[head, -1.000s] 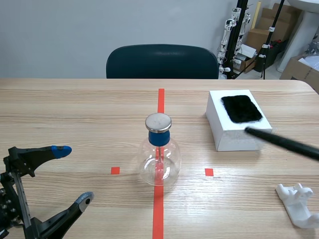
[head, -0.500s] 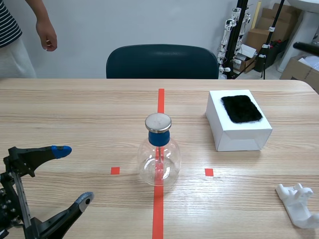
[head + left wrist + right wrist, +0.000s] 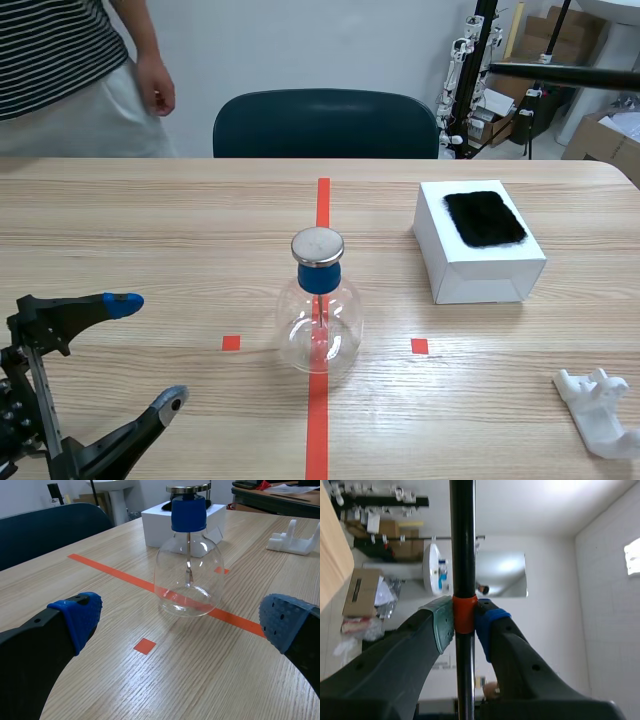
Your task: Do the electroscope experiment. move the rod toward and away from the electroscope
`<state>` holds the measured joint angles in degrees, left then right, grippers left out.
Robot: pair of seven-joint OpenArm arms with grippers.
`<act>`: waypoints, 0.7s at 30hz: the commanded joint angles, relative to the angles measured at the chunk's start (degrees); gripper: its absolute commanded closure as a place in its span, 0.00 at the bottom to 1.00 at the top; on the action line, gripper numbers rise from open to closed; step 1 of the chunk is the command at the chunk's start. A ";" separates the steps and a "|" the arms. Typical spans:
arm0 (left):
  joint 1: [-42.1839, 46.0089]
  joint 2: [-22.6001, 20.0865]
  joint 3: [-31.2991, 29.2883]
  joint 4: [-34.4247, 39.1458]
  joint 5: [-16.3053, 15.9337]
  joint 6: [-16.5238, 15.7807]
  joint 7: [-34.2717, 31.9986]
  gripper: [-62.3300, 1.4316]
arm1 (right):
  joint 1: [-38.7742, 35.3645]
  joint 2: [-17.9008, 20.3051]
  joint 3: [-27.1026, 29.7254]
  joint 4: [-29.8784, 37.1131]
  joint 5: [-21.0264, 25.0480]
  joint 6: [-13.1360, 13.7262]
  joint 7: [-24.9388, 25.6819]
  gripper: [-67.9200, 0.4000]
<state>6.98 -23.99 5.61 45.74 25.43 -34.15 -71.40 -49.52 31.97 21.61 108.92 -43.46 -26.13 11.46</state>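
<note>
Rod (image 3: 565,73) has risen from over the box (image 3: 478,262), now high past far right corner of table (image 3: 150,220), clamped in right gripper (image 3: 464,620). Electroscope (image 3: 319,305) mid-table, unchanged. Person (image 3: 70,70) entered far left. Left gripper (image 3: 148,350) gapes wide, empty, near left corner.

The electroscope (image 3: 319,335) is showing clear glass, with a blue stopper (image 3: 318,276) and a dull silver disc (image 3: 318,245). The rod (image 3: 462,540) is showing black, wearing an orange band (image 3: 464,614). The right gripper (image 3: 464,625) is showing black, its dotted pads (image 3: 442,622) grey-green and blue. The black left gripper (image 3: 148,350) is carrying blue dotted tips (image 3: 80,617). The right-hand box (image 3: 478,270) is showing white under a black patch (image 3: 484,217). The table (image 3: 150,230) is showing pale wood grain and orange-red tape (image 3: 323,200). The near-right holder (image 3: 600,410) is showing white, the far chair (image 3: 325,122) dark teal. The far-left person is wearing a black-and-white striped shirt (image 3: 50,45).
</note>
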 commanded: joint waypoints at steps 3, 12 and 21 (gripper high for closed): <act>-0.15 -0.33 -0.33 0.66 -0.76 0.13 -0.79 0.00 | 3.48 1.40 -4.90 0.98 -5.09 0.04 -2.89 0.99; -0.15 -0.33 -0.33 0.66 -0.79 0.13 -0.79 0.00 | 10.08 1.16 -15.45 0.90 -15.69 3.76 -7.98 0.99; -0.15 -0.33 -0.33 0.66 -0.79 0.13 -0.79 0.00 | 12.55 0.83 -20.24 0.22 -20.98 8.24 -8.15 0.99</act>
<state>6.98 -23.99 5.61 45.74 25.43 -34.15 -71.40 -37.91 32.71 1.08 108.97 -64.34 -17.08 3.75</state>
